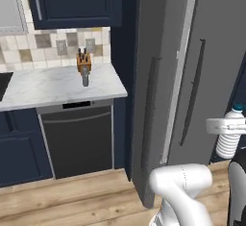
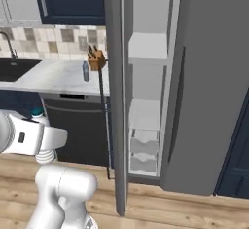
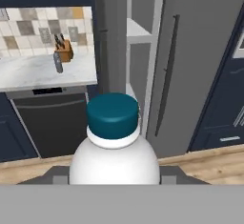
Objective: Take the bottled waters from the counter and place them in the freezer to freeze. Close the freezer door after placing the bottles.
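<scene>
Clearly, in the left base view, the gripper (image 1: 229, 126) pinches a bottled water (image 1: 229, 138) around its upper body, just right of the freezer door (image 1: 158, 100); the ribbed plastic looks light but slick, so a hold on the ridges below the cap seems safest. A second bottle (image 1: 85, 78) stands on the counter (image 1: 57, 88), touching or just in front of the knife block (image 1: 84, 61).

From the right base view, the held bottle (image 2: 41, 140) sits left of the open door (image 2: 115, 101), well short of the freezer (image 2: 146, 106) shelves.

Through the hand view, the blue cap and white shoulder (image 3: 114, 147) face the shelves, jaws pressed on its sides.
</scene>
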Available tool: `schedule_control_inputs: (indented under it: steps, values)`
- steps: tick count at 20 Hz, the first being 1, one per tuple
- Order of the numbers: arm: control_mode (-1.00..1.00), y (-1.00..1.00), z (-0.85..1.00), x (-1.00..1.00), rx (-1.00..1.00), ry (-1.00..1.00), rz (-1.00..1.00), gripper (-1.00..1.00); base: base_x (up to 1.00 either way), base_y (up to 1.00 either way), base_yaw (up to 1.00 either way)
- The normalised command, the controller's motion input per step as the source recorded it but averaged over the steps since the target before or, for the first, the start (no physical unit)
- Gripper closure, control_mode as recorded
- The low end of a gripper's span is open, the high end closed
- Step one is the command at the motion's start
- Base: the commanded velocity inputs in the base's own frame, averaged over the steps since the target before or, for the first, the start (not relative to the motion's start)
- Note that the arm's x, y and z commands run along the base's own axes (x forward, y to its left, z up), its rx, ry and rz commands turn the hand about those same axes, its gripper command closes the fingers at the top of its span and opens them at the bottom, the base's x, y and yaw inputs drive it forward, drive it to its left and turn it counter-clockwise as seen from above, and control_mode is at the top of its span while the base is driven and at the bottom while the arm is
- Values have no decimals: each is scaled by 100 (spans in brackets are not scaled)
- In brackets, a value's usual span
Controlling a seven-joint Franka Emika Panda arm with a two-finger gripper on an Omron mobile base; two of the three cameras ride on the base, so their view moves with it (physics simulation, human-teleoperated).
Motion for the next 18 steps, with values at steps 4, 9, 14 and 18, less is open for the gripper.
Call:
schedule_control_inputs:
  steps: [4, 9, 14, 18]
  values:
    - [100, 0, 0, 0, 0, 0, 0, 100, 9, -94, 2]
    - [100, 0, 0, 0, 0, 0, 0, 100, 2, -77, 8]
    - [100, 0, 0, 0, 0, 0, 0, 100, 34, -66, 13]
    - [100, 0, 0, 0, 0, 0, 0, 100, 76, -52, 25]
